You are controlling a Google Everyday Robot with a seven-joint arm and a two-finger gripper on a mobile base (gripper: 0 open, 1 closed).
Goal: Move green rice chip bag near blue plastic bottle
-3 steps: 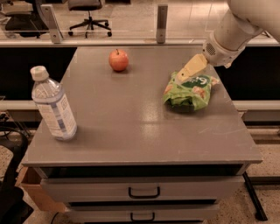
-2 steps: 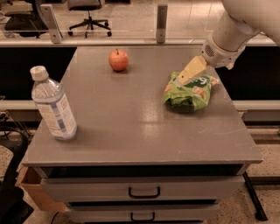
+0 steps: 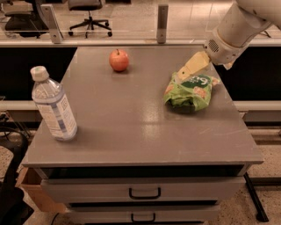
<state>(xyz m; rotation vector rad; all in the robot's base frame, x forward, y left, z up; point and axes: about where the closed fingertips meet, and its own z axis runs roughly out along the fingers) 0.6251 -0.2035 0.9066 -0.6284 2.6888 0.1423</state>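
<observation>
The green rice chip bag (image 3: 191, 92) lies on the right side of the grey table (image 3: 131, 127), its dark green oval logo facing up. The gripper (image 3: 186, 70) comes down from the upper right on a white arm (image 3: 237, 26). Its yellowish fingers (image 3: 193, 65) reach the bag's far top edge. The blue plastic bottle (image 3: 52, 105), clear with a white cap and pale blue label, stands at the table's left front, far from the bag.
A red apple (image 3: 119, 60) sits at the back middle of the table. Drawers with handles (image 3: 145, 193) are below the front edge. Office chairs (image 3: 88, 13) stand on the floor behind a rail. A cardboard box (image 3: 30, 186) is at the lower left.
</observation>
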